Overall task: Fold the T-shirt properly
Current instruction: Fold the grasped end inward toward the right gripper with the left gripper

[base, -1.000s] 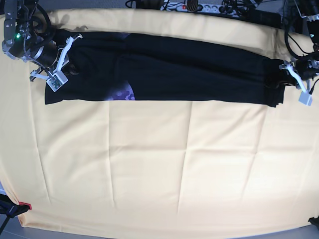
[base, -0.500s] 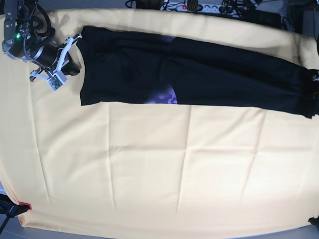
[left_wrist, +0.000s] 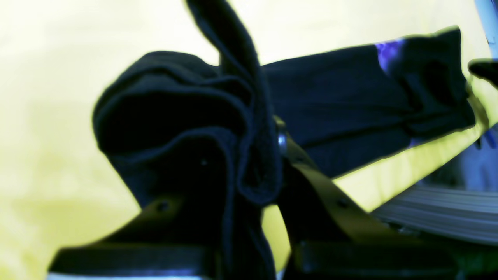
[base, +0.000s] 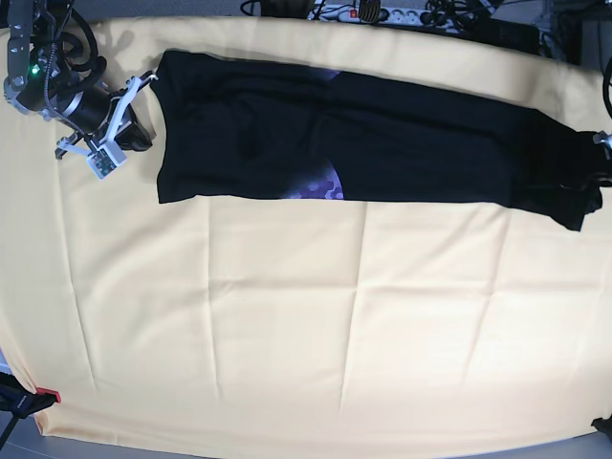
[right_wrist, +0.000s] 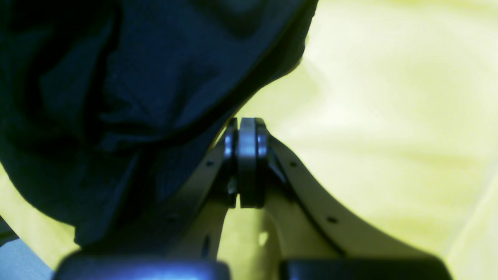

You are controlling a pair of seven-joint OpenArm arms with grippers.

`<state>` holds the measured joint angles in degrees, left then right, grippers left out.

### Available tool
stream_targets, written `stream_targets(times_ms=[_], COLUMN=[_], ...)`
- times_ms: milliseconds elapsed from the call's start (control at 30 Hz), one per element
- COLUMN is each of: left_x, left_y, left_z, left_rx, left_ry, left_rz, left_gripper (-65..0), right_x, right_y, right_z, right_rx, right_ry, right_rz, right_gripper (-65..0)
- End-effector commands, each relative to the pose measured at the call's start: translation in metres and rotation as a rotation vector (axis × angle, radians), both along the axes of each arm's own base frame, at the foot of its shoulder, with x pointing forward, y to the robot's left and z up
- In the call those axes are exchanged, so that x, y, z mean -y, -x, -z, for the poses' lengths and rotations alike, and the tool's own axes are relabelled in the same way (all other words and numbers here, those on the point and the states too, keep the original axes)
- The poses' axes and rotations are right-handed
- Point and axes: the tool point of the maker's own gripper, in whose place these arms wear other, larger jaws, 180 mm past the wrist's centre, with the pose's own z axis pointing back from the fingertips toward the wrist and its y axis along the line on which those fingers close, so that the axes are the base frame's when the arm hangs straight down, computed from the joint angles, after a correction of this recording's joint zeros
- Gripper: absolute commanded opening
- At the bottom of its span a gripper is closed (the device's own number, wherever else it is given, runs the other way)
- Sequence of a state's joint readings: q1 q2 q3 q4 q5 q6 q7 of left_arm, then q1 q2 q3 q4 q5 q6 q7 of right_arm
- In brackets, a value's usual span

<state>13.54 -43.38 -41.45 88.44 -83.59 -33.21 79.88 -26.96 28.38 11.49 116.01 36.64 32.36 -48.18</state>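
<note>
The T-shirt point(base: 363, 143) lies folded into a long black band across the far part of the tablecloth point(base: 306, 316), running from near the left side of the base view to its right edge, with a small patch of purple print point(base: 323, 184) showing at its near edge. Its right end is bunched and lifted a little, and the left wrist view shows that end gathered in thick folds point(left_wrist: 183, 128) between the fingers of the left gripper point(left_wrist: 268, 155), which is clamped on the cloth. The right gripper point(base: 107, 124) sits just beside the shirt's other end, over the yellow cloth; in the right wrist view its fingertips point(right_wrist: 247, 163) are pressed together with nothing between them, and the dark fabric point(right_wrist: 116, 97) lies close by on one side
</note>
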Motion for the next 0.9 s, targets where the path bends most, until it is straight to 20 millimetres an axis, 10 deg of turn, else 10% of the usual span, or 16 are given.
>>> stream_targets(times_ms=[0,267,767,867], left_x=[0.008,0.103,0.165,0.165], left_y=[0.001,0.027,0.04,0.036], left_z=[-0.012,-0.04,-0.029,-0.032], left_rx=[0.033,0.222,0.277,0.265], left_ry=[-0.017,-0.05,0.146,0.167], left_rz=[0.043,0.284,0.348,0.318], left_gripper=[-65.0,-65.0,-64.6,-34.6], right_x=[0.0,0.0,0.001,0.0], right_y=[-0.005,-0.005,-0.003,-0.002], right_z=[-0.01,-0.01,-0.007,-0.007], right_rx=[0.036,0.036,0.024,0.023], right_ry=[-0.01,-0.01,-0.003,-0.002], right_rz=[-0.006,-0.006,-0.007,-0.019], right_gripper=[-65.0,-65.0,-65.0,-65.0])
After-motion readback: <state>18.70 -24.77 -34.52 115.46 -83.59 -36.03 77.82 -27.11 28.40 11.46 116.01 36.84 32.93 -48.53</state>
